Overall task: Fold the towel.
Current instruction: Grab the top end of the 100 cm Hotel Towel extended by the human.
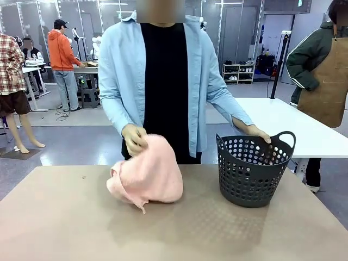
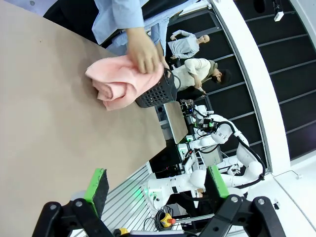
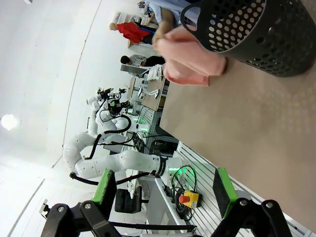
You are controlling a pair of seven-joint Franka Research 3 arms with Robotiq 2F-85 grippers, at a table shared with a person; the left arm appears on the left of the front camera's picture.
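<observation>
Tan bench point(image 1: 65, 217): a flat matte top that carries the basket and the towel. Its near part, on the robot's side of the basket, is bare.
Person point(image 1: 163, 81): stands at the far edge of the bench, behind the basket and to its left in the front view, in a light blue shirt open over a black top.
Basket point(image 1: 253, 174): dark grey plastic, upright on the bench, its wall pierced with round holes, with 2 loop handles on the rim.
Towel point(image 1: 149, 174): salmon-pink terry, bunched into a rounded mound on the bench. It lies near the basket, on its left in the front view, with a strip of bench between them. 1 narrow end trails from the mound toward the robot.
Left pincer point(image 2: 156, 183): its 2 green-padded fingers spread wide with nothing between them, well apart from the basket, over the bench's near edge.
Right pincer point(image 3: 164, 187): likewise spread wide and holding nothing, well apart from the basket, off the bench's near side.
Hand on the towel point(image 1: 133, 138): grips the top of the mound, on the side away from the basket.
Hand on the basket point(image 1: 260, 133): rests on the far rim, fingers over the edge.
</observation>
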